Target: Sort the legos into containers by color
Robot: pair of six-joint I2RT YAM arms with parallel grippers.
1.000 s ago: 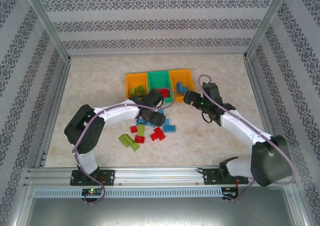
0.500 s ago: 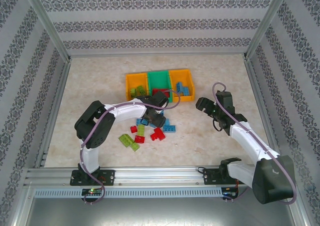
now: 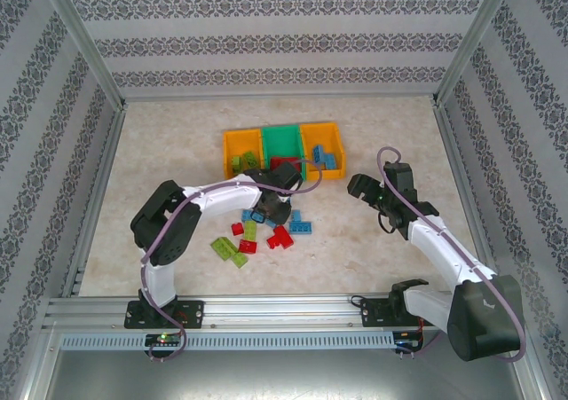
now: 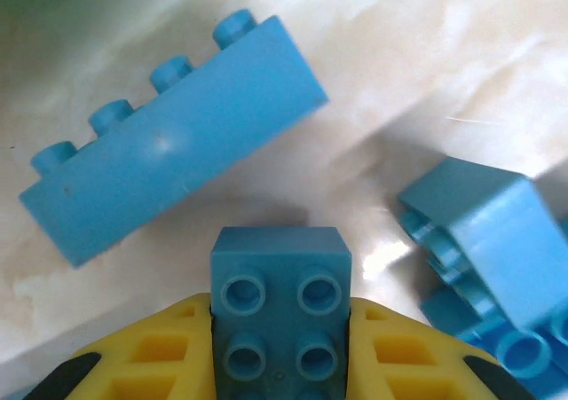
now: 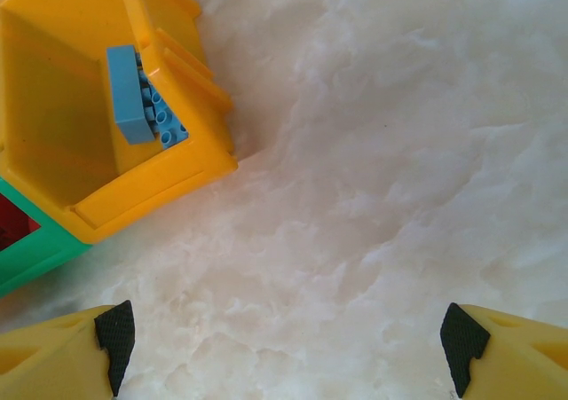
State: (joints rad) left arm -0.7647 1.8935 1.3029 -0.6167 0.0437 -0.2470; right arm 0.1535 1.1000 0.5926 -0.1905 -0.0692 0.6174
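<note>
In the top view the wrist of the left gripper (image 3: 269, 207) covers its own fingertips among the loose legos (image 3: 266, 233), so the grasp cannot be read there. In the left wrist view, the 2 yellow fingers (image 4: 146, 357) are pressed against the sides of a light blue brick (image 4: 280, 280). It is 2 studs wide with its studs facing the camera. Its near end is cut off by the bottom edge, so its length is unclear.

Beyond it, apart, lies a long blue brick (image 4: 177, 156) on its side with 4 studs in a row. Its long axis runs from lower left to upper right. A third blue brick (image 4: 479, 227) at the right shows studs on its left side and is partly cut off.

The right gripper (image 5: 288, 345) hangs with jaws spread wide and nothing between them, over bare table (image 5: 399, 152). That stretch is open right of the right orange bin (image 5: 151, 187), whose corner lies up and left of the fingertips. Inside the bin a blue piece (image 5: 129, 94) leans on the wall, half hiding another.

The left orange bin (image 3: 229, 152), green bin (image 3: 282, 137) and right orange bin form a row beyond the pile. They hold green, red and blue bricks in that order. The table's left side rail lies well apart from the left arm.
</note>
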